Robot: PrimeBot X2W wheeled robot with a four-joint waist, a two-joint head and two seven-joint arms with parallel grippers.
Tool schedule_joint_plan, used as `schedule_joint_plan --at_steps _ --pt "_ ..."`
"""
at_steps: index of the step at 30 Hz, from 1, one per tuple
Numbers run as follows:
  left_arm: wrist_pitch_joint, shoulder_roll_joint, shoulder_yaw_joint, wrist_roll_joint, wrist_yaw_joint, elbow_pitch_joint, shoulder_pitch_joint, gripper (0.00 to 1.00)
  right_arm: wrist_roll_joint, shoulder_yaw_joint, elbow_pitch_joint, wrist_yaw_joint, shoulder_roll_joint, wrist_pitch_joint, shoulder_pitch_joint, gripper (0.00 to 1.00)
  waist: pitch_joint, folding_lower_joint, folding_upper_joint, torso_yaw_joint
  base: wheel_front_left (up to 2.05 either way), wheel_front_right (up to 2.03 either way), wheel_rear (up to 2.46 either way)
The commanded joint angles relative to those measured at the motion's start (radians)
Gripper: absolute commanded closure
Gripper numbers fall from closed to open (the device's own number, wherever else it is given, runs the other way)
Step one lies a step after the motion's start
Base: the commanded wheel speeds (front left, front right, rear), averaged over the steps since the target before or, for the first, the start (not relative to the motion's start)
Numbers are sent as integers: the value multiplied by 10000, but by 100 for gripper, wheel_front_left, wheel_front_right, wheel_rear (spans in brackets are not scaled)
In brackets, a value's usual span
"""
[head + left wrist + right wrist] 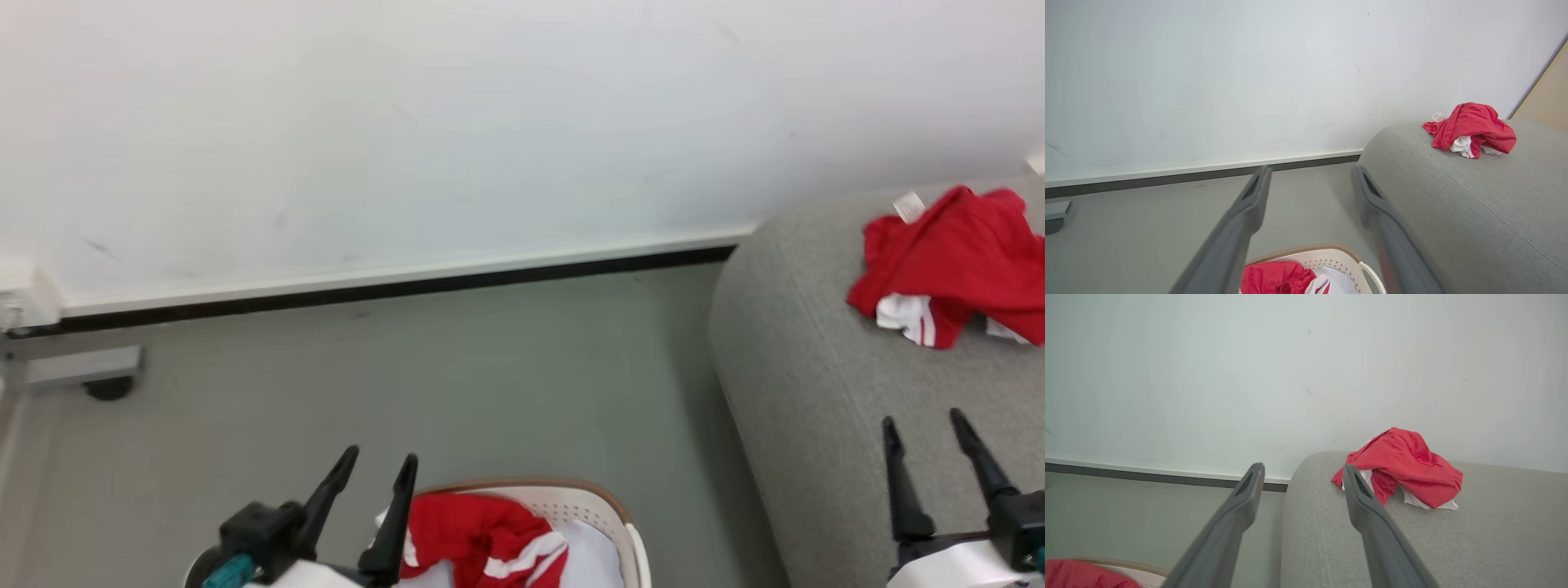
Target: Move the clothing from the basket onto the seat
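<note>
- Clothing point(955, 261): I count two red heaps with white trim.
- The first heap lies crumpled on the seat point(816, 392), ahead of my right gripper point(921, 417) and a little to its right, well apart from the fingertips. It carries one white label point(908, 206) on the side farthest from that gripper.
- The second heap point(478, 535) sits in the basket point(600, 500), just beside the right finger of my left gripper point(381, 454). In the head view that finger overlaps the edge of the heap; I cannot tell whether they touch.
- One basket, cream with a brown rim. It is below the left gripper and to its right, between my two grippers. One white pad point(592, 559) shows in it, on the side of the red heap away from the left gripper.
- One grey seat. The right gripper hangs over its near part, and its rounded corner is off to the right of the left gripper.
- Left gripper: fingers spread, nothing between them. In its wrist view I see floor, skirting and wall through the gap, and the basket with its red heap at the bottom.
- Right gripper: fingers also spread and holding nothing. In its wrist view the right finger crosses the near edge of the seat heap, but it is apart from it in the head view.
- One grey wheeled foot point(90, 371) stands by the wall point(490, 122), far off to the left of the left gripper.
</note>
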Motion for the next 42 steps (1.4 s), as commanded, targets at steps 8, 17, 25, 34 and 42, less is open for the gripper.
schedule_joint_plan --at_steps 8,17,25,34,42 --pt "-4 -828 2036 1206 -637 393 1624 0 130 741 -466 -23 539 -32 851 0 -752 6 -1 801 0 0 0" --pt "-4 -1782 3998 2231 -1438 907 2625 0 48 1149 142 -23 832 -32 1272 0 -936 6 -1 792 0 0 0" --pt "-5 -2475 5158 3027 -2176 1193 2873 0 313 1378 434 -22 863 -32 1147 0 -908 6 -1 943 0 0 0" --pt "-5 -2857 5639 3535 -2558 1339 2720 0 466 1540 513 -23 864 -32 1028 0 -869 6 -1 1028 0 0 0" --pt "-5 -3055 5892 3735 -2742 1378 2681 0 404 1559 504 -22 865 -32 1010 0 -834 6 -1 905 0 0 0"
